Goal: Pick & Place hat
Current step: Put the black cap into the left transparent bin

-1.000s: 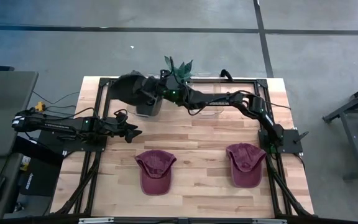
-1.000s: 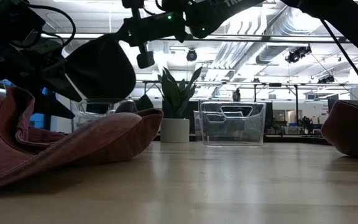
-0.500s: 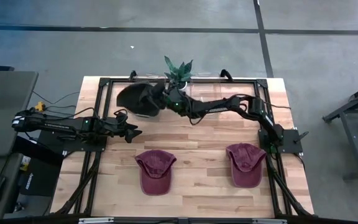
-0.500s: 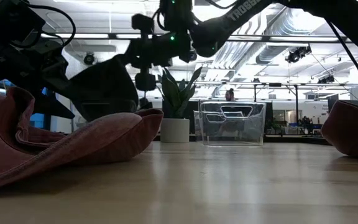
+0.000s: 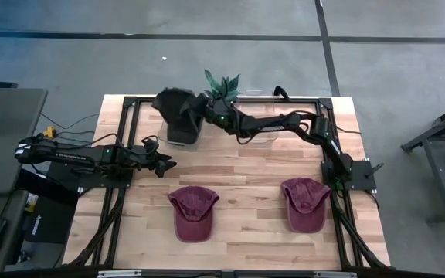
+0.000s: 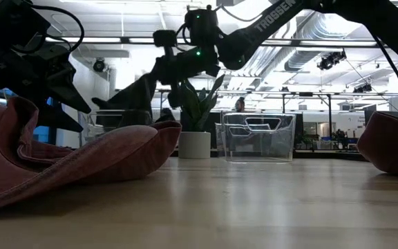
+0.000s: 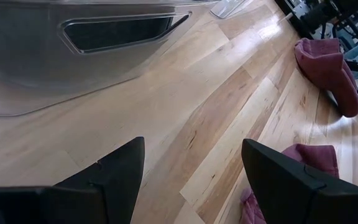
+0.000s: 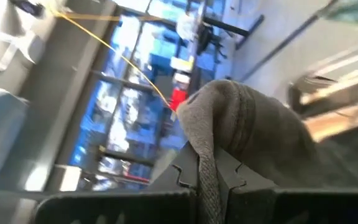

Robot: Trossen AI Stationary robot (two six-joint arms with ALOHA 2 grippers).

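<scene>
A dark grey hat (image 5: 178,110) hangs from my right gripper (image 5: 208,108) over the left clear bin (image 5: 182,133) at the table's far side. In the low view the hat (image 6: 131,98) slants down from the gripper (image 6: 179,68) toward that bin (image 6: 109,119). Two maroon caps (image 5: 193,211) (image 5: 306,202) lie crown up on the table's near half. My left gripper (image 5: 164,164) waits open, low over the table left of centre, fingers pointing right. My right gripper is shut on a fold of the dark hat's cloth (image 8: 211,146), pinched between the two fingers. The fingers reach level from the table's right. The hat hangs tilted beside and below them, over the left bin; I cannot tell whether it touches the rim.
A second clear bin (image 5: 257,130) stands right of the first, under the right arm. A potted plant (image 5: 221,85) is at the far edge between them. Bare wood (image 7: 185,118) lies between the left gripper and the caps.
My right gripper has come down and turned above the left bin, shifting slightly toward the table's right. The dark hat has swung with it, from a rounded bulge held high to a slanting shape low over the bin.
</scene>
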